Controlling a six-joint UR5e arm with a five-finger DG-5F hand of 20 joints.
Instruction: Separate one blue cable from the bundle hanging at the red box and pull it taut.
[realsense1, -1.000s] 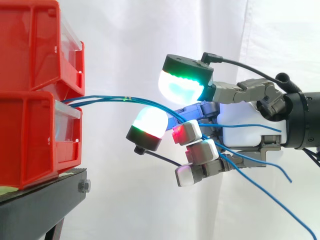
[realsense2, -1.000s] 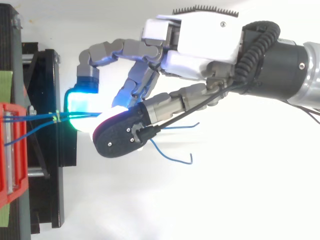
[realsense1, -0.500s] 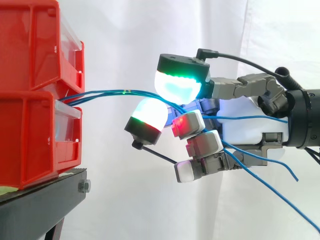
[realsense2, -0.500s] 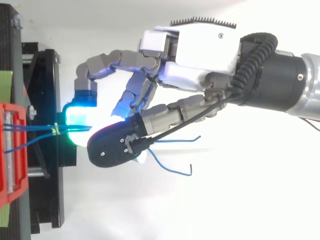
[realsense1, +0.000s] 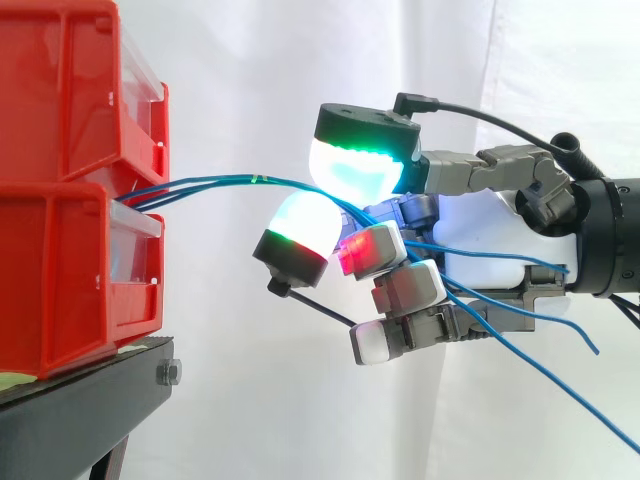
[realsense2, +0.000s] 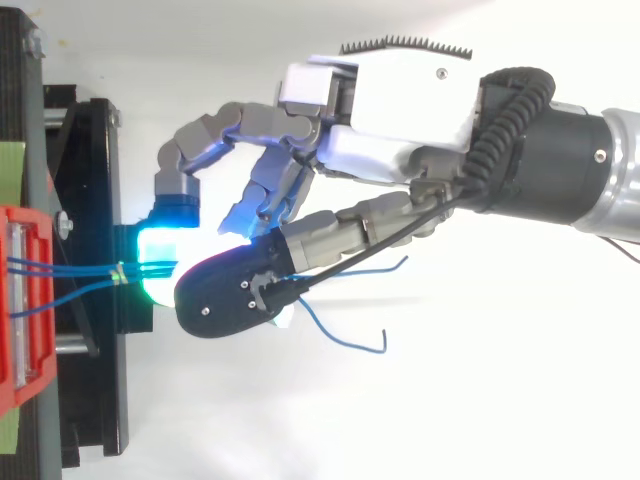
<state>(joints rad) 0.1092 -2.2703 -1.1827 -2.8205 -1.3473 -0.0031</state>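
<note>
- Fingers (realsense1: 362, 168) curl round the blue cables (realsense1: 215, 182). The thumb's glowing pad sits above the strands and a finger's just below them. Several strands run through the hand (realsense1: 500, 240), not a single one.
- These cables leave the front of the lower red box (realsense1: 60, 270) and rise in a slack bow to the hand. They pass between the fingers and trail loose past the palm toward the lower right.
- A small green tie (realsense2: 118, 270) binds the strands between the box and the fingertips.
- Judging by this, the step in hand is singling out one strand. It would go best with the pinch narrowed onto one cable on the hand's side of the tie, so the others slip free.
- The pull should then run straight away from the box, slow and level, until the bow flattens.
- The tie may drag the whole bundle along, and a hard tug could shift the box on its black stand (realsense1: 90, 400).
</note>
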